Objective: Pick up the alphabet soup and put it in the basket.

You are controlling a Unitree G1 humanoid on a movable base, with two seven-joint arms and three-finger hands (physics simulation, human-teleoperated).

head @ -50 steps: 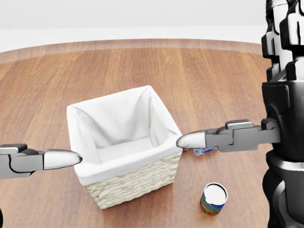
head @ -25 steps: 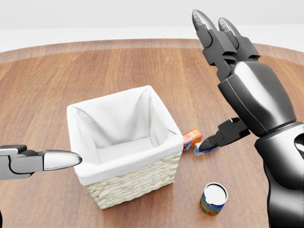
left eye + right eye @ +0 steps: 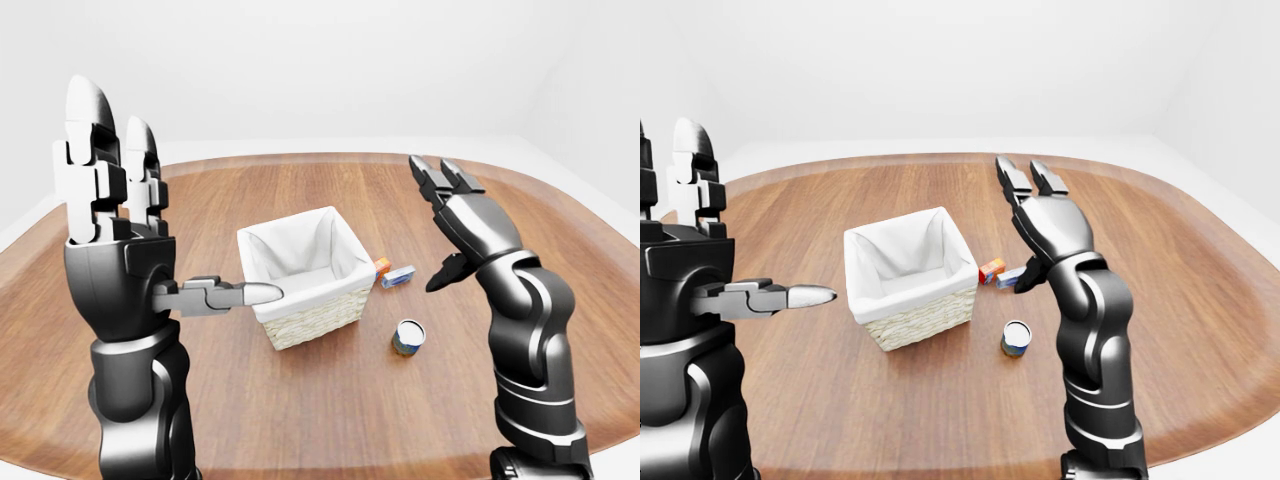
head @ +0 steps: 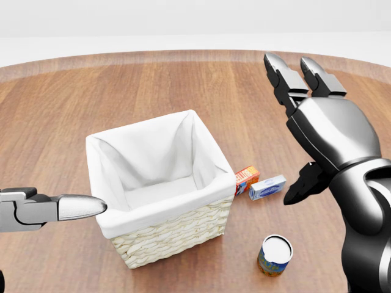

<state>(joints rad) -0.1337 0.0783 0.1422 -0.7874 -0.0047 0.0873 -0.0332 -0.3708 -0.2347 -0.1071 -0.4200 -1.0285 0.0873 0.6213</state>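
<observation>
The alphabet soup [image 4: 275, 256] stands upright on the tabletop [image 4: 183, 85], lower right in the head view, just right of the basket [image 4: 160, 186]. Above it, the right hand [image 4: 317, 122] hangs with fingers apart, empty. The reach is underway; next it must descend and close round the can.

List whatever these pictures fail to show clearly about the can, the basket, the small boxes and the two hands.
- Can: its label is too small to read in any view.
- Basket: in the head view, the cloth lining hides part of its floor.
- Orange box: the basket's corner covers part of it; print unreadable.
- Blue box: print too small.
- Left hand: the head view's left edge cuts it off, showing one finger only.
- Right hand: open, touching nothing.
</observation>
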